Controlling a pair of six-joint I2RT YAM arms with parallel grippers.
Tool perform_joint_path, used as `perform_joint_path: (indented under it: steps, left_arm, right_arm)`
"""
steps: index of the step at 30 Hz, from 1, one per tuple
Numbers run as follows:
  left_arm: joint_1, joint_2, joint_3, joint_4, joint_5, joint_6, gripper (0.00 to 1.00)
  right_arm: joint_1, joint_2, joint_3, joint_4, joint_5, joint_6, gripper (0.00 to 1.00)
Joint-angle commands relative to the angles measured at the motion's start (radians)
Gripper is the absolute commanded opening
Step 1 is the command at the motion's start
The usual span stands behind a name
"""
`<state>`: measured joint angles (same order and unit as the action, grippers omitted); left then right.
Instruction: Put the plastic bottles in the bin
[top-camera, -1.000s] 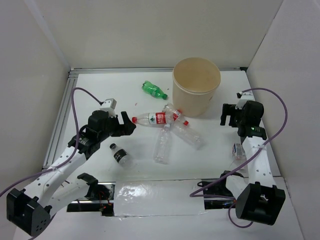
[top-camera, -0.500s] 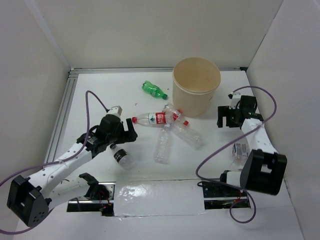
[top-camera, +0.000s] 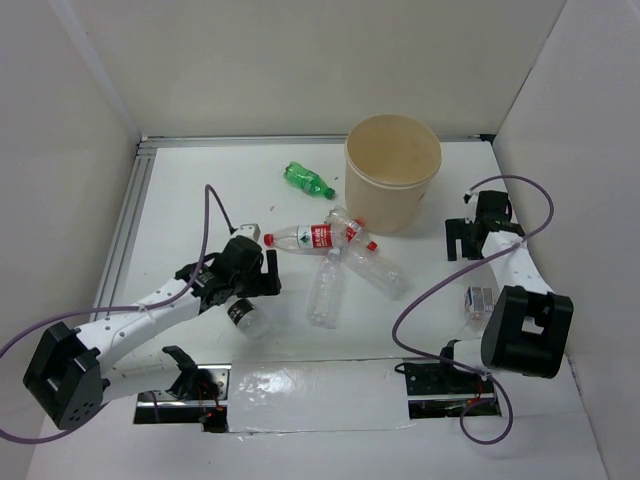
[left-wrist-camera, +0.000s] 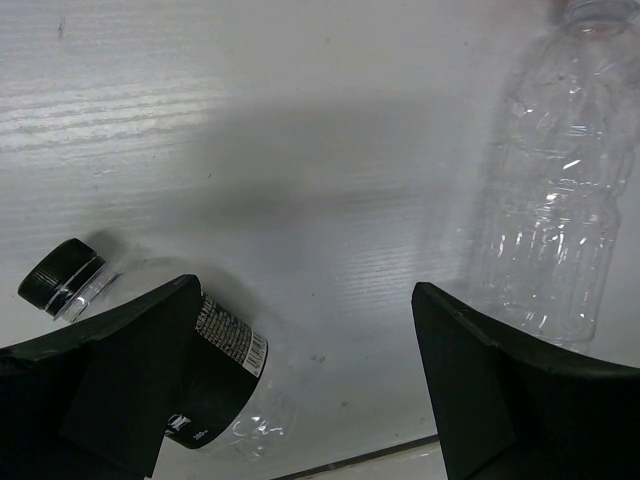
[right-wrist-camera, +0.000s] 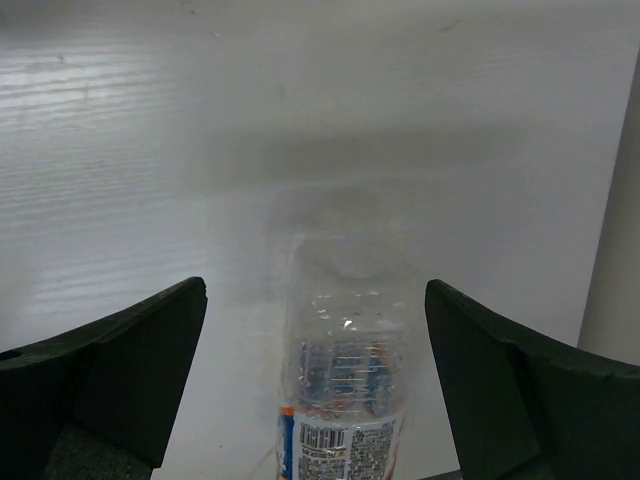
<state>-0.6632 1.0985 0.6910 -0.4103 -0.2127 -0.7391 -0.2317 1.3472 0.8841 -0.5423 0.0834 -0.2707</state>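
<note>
**Top view.** My left gripper (top-camera: 258, 281) sits low over the white table (top-camera: 190, 190) with its jaws spread wide and nothing held. The small clear bottle with black cap and black label (top-camera: 243, 314) lies on its side just at the gripper's near side, partly under the wrist. Just to the right of the fingers lies a clear ribbed bottle (top-camera: 326, 290). Beyond them lies a clear bottle with red cap and red label (top-camera: 308, 237), and further right a second clear red-capped bottle (top-camera: 379, 268). These three meet at one end. The small green bottle (top-camera: 307, 180) lies well beyond the gripper. The round tan cardboard-coloured bin (top-camera: 388, 208) stands upright, far off to its right.

My right gripper (top-camera: 461, 240) points down, and the bin is near on its left, apart from it. A small clear labelled item (top-camera: 479, 300) lies against that arm's near link.

**Left wrist.** Fingers (left-wrist-camera: 120, 390) are wide apart and grip nothing. The black-capped bottle (left-wrist-camera: 150, 330) runs under the left finger, with its cap (left-wrist-camera: 60, 276) sticking out to the left. I cannot tell whether they touch. The ribbed bottle (left-wrist-camera: 545, 200) lies beyond the right finger.

**Right wrist.** Jaws are wide and empty. A clear bottle with blue-and-orange label (right-wrist-camera: 345, 390) lies on the table between the fingers (right-wrist-camera: 130, 370), clear of both. I cannot tell whether it is the item seen from above.
</note>
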Motion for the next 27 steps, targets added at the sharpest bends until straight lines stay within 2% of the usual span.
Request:
perform_joint_path:
  steps: [1,8,14,16,20,21,22,25,27]
  left_arm:
    - [-0.012,0.032,0.027,0.01,-0.022,0.003,1.0]
    - [-0.012,0.044,0.054,-0.067,-0.096,-0.072,1.0]
    - [-0.021,0.023,0.076,-0.125,-0.181,-0.147,1.0]
    - [-0.021,0.023,0.076,-0.168,-0.218,-0.19,1.0]
    - [-0.021,0.014,0.097,-0.286,-0.278,-0.321,1.0]
    - [-0.021,0.003,0.097,-0.306,-0.278,-0.348,1.0]
    - [-0.021,0.003,0.097,-0.324,-0.278,-0.408,1.0]
    - [-0.021,-0.029,0.085,-0.358,-0.269,-0.483,1.0]
    - [-0.021,-0.038,0.076,-0.372,-0.26,-0.519,1.0]
  right_arm:
    - [-0.008,0.0,-0.039,0.041,0.116,-0.007,0.97]
    - [-0.017,0.046,-0.111,0.085,0.139,-0.016,0.98]
    - [-0.057,0.148,-0.129,0.11,0.115,-0.025,0.99]
    - [-0.076,0.211,-0.129,0.11,0.09,-0.025,0.96]
    - [-0.101,0.256,-0.073,0.071,0.004,-0.056,0.68]
    - [-0.101,0.232,-0.059,0.046,-0.041,-0.074,0.52]
    - [-0.101,0.218,-0.025,0.03,-0.063,-0.085,0.45]
    - [-0.101,0.169,0.063,-0.034,-0.166,-0.117,0.28]
    - [-0.101,0.15,0.116,-0.059,-0.235,-0.13,0.25]
